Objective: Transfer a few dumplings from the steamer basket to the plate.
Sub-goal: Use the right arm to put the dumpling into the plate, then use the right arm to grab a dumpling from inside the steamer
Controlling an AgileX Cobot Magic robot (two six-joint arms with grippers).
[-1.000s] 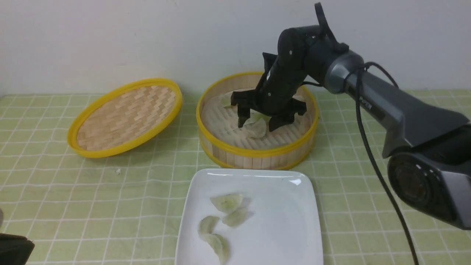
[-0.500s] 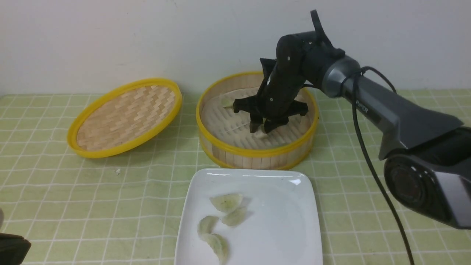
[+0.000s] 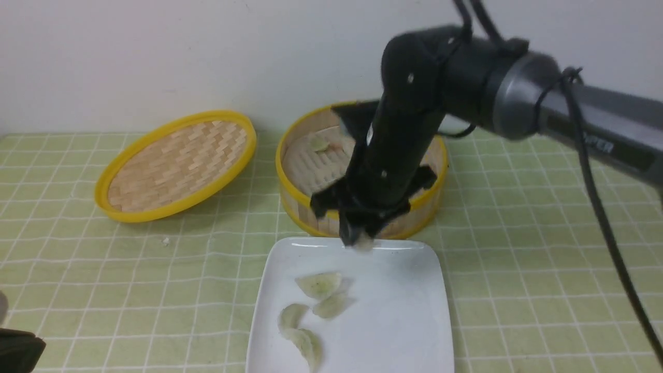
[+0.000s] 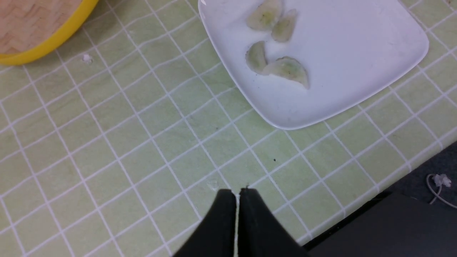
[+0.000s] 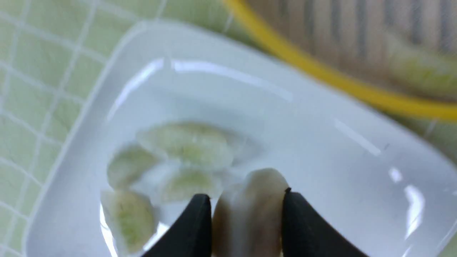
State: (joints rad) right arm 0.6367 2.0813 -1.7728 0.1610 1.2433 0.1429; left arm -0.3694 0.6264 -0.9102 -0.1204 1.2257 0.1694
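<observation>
Right gripper pinches a dumpling above the plate's far edge

The pinched dumpling (image 5: 250, 210) hangs between the fingertips of the right gripper (image 3: 361, 235), aloft at the far edge of the white plate (image 3: 393, 311). The jaws stand partly spread, a fingertip against either side of the pale skin, which looks blurred in the front view.

Four more dumplings (image 3: 319, 285) lie on the plate, grouped toward its left side, two of them touching end to end. The plate's right half is bare, giving open room there; its near edge runs out of the front view.

Just beyond the plate sits the steamer basket (image 3: 302, 207), its yellow rim and slatted wall partly hidden behind the right arm (image 3: 414, 109). At least one pale dumpling (image 3: 318, 143) shows inside, near the far left of the floor.

To the basket's left, a woven lid (image 3: 178, 165) with a yellow rim rests on the checked green cloth (image 3: 171, 290), a strip of cloth showing between them. Cloth also lies open to the plate's left and right.

The left gripper (image 4: 237, 194) is pressed together, nothing between its tips, well apart from the plate.
</observation>
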